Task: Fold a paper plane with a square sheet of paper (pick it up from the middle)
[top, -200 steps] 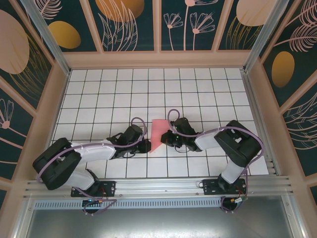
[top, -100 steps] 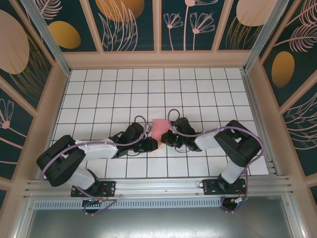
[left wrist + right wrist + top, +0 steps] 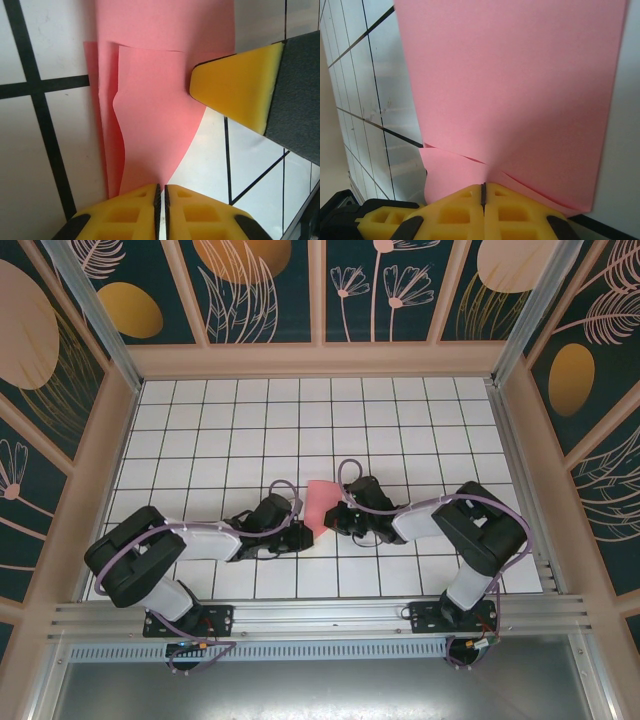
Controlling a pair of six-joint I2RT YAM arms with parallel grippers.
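White gridded tabletop [image 3: 200,430] is seen beneath the part-folded paper [image 3: 320,504] near its middle. The paper is pinched by the left gripper [image 3: 161,192] and right gripper [image 3: 483,189], both closed. It could be torn if pulled apart unevenly.

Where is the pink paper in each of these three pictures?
Top external: the pink paper is near the centre, slightly below it.
Left wrist: pink paper in the upper middle, narrowing toward the bottom edge.
Right wrist: pink paper across the top, tapering to bottom centre.
Shared landmark: the white table with black grid lines.
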